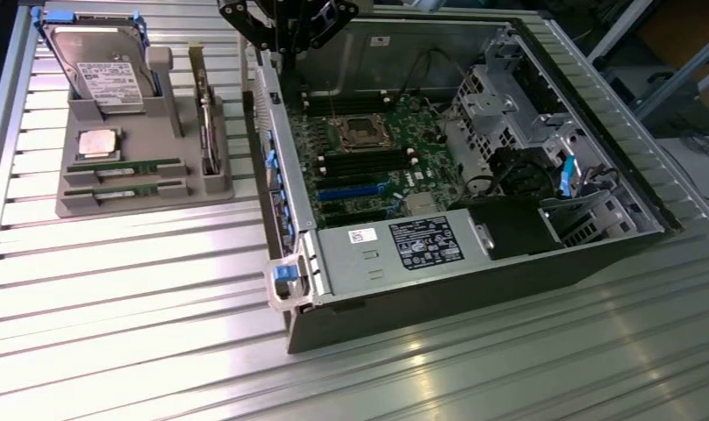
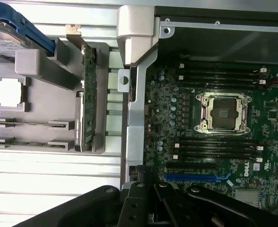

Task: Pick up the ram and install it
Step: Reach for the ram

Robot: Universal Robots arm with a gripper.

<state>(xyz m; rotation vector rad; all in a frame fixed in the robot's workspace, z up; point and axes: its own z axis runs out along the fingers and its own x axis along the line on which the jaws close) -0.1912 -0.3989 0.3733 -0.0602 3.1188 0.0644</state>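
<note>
My pincer (image 1: 287,39) hangs at 12 o'clock in the exterior view, above the far left corner of the case (image 1: 448,289). It is closed and I see nothing between its jaws. It touches neither stick, so the pick has not begun.

The ram (image 1: 123,164) sits in the tray (image 1: 85,203) at about 9 o'clock in that view, well apart from the pincer. Its twin (image 1: 126,187) lies just beside it, toward 6 o'clock. I cannot say which of the two is meant. Both stand on edge in notched supports, which I judge leaves the long upper edge free for a pinch from above.

The case lies on its side on the surface (image 1: 132,289) with its panel off. That turns the board (image 1: 367,189) upward, so a stick can be pressed straight down into it. Dark slots run on both sides of the socket (image 1: 361,132). They look empty, and I cannot count them surely.

My count:
- Two ram sticks.
- One drive (image 1: 103,66), propped upright at the tray's 12 o'clock end.
- One processor (image 1: 99,140), flat in its recess.
- One card (image 1: 208,114), on edge along the tray's 3 o'clock side.
- One case.
</note>
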